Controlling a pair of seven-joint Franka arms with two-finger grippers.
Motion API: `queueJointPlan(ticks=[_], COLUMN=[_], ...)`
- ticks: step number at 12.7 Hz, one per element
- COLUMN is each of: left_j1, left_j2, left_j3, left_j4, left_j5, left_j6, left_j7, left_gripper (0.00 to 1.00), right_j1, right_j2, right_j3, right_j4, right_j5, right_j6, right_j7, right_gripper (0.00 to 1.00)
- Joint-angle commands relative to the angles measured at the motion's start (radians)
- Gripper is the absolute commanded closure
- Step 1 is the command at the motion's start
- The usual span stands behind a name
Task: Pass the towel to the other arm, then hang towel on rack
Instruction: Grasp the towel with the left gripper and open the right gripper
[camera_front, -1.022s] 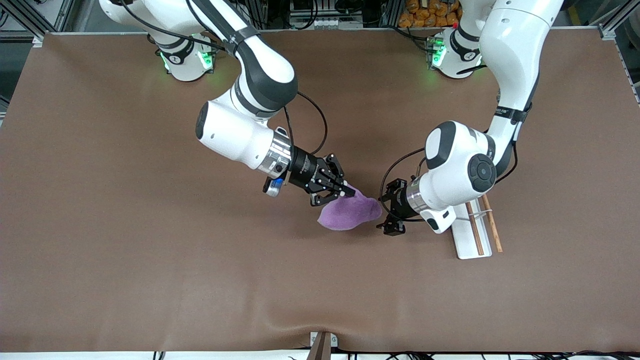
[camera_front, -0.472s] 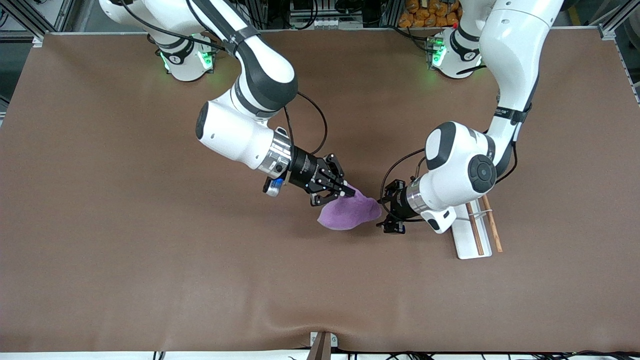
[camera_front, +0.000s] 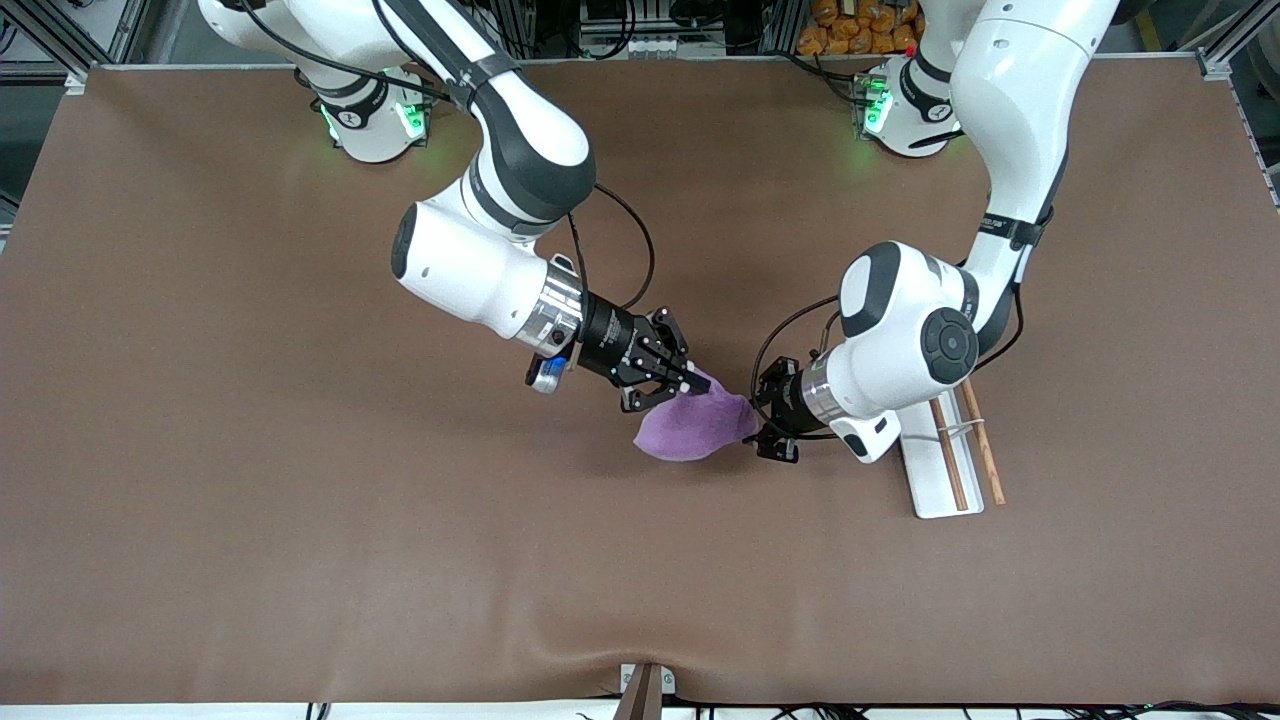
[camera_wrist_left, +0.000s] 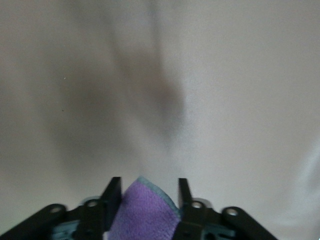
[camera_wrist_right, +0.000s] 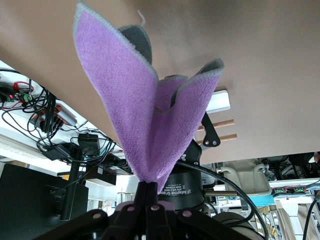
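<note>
The purple towel (camera_front: 695, 428) hangs in the air over the middle of the table. My right gripper (camera_front: 695, 382) is shut on its end toward the right arm; in the right wrist view the towel (camera_wrist_right: 145, 115) fans out from the pinched fingertips (camera_wrist_right: 152, 187), showing its grey reverse. My left gripper (camera_front: 768, 420) is open around the towel's other end; in the left wrist view the towel's corner (camera_wrist_left: 145, 210) sits between the spread fingers (camera_wrist_left: 114, 190). The rack (camera_front: 945, 460), a white base with two wooden rods, lies on the table under the left arm's wrist.
The brown table mat (camera_front: 300, 500) stretches wide on all sides. The left arm's wrist hangs over the rack's end farther from the front camera. A small bracket (camera_front: 645, 685) sits at the table's front edge.
My left gripper has moved toward the right arm, closing the gap to the towel; its open fingers now stand around the towel's end. The right arm and the towel have stayed still.
</note>
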Motion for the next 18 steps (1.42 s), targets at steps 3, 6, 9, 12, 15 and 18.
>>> queueJointPlan(ticks=[3, 6, 9, 12, 15, 18], left_j1=[-0.007, -0.009, 0.002, 0.01, 0.013, 0.013], left_j2=[0.007, 0.008, -0.009, -0.025, -0.059, -0.073], left_j3=[0.004, 0.006, 0.006, 0.007, 0.007, 0.012], left_j4=[0.013, 0.019, 0.037, 0.108, 0.143, 0.203], left_j5=[-0.019, -0.01, 0.002, 0.075, 0.136, 0.137], left_j6=[-0.003, -0.005, -0.046, -0.201, -0.317, -0.416], left_j7=[-0.01, -0.006, 0.007, 0.047, 0.095, 0.128], left_gripper=[0.91, 1.0, 1.0, 1.0, 1.0, 1.0], right_j1=[0.006, 0.006, 0.006, 0.007, 0.004, -0.029], right_j2=[0.007, 0.007, 0.005, 0.004, -0.001, -0.019], right_j3=[-0.007, -0.007, -0.007, -0.009, -0.007, -0.025], right_j4=[0.012, 0.012, 0.011, -0.005, -0.028, -0.031], right_j5=[-0.009, -0.009, -0.009, -0.023, -0.104, -0.24], right_j6=[-0.002, -0.003, -0.003, -0.009, -0.037, -0.252], right_j7=[0.014, 0.014, 0.014, 0.014, 0.014, 0.011], right_gripper=[1.0, 1.0, 1.0, 0.07, 0.0, 0.0])
